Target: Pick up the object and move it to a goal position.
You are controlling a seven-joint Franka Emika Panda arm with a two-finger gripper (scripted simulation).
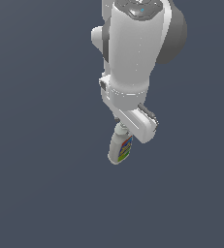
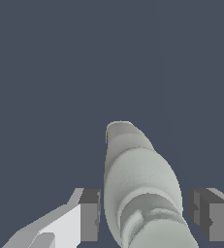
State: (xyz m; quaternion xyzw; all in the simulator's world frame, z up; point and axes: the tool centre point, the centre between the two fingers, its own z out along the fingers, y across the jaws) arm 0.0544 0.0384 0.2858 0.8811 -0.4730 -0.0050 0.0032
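With the gripper [image 2: 145,213] closed around the bottle [image 2: 140,189], the grasp step is done.

Backdrop [image 1: 40,145]: a flat, uniform slate-blue field fills both views, the wrist view [image 2: 50,72] included. It shows no edges, seams, markings or shadows. Whether it is a floor or a bench cannot be told.

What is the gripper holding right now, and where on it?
The bottle, by its cap end. The bottle sits between the fingers, cap end nearest the gripper, and hangs in the air below them, so the jaws have closed on it.
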